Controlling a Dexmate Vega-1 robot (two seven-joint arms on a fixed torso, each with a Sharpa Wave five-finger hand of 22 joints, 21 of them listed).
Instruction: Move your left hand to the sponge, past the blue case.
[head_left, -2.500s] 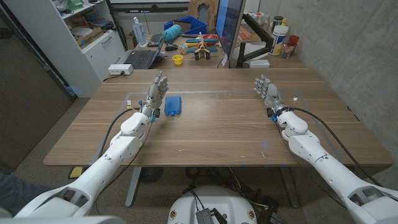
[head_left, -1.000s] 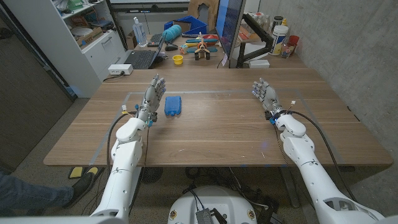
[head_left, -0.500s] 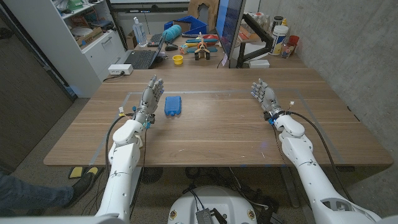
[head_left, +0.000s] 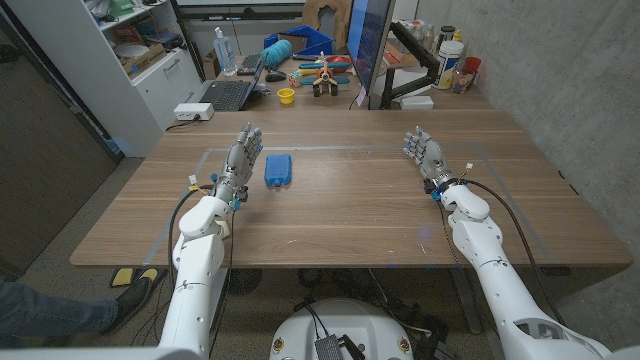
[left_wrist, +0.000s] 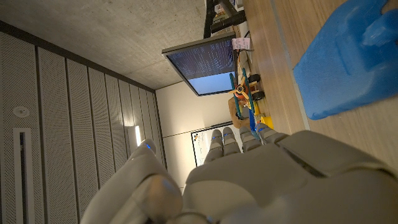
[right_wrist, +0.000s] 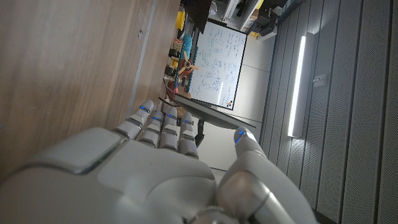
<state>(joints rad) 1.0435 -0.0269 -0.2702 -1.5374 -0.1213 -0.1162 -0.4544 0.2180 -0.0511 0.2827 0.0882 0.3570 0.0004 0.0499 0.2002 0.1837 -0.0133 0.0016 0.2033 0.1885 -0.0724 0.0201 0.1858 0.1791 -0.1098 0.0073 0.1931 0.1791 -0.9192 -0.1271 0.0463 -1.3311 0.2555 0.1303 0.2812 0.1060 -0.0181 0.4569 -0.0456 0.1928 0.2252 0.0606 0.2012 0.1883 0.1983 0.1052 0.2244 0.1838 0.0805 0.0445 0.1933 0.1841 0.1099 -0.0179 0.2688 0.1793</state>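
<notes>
Left hand (head_left: 240, 157), fingers straight and together, empty; blue case (head_left: 278, 169) just beside its fingers, toward the right hand (head_left: 424, 155); no sponge seen.

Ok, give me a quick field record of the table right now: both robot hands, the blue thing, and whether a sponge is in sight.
left robot hand: open, holds nothing, just left of the blue case
blue case: lying on the table, apart from the left robot hand
right robot hand: open, holds nothing, over the table's right side
sponge: none to be made out on the table
</notes>
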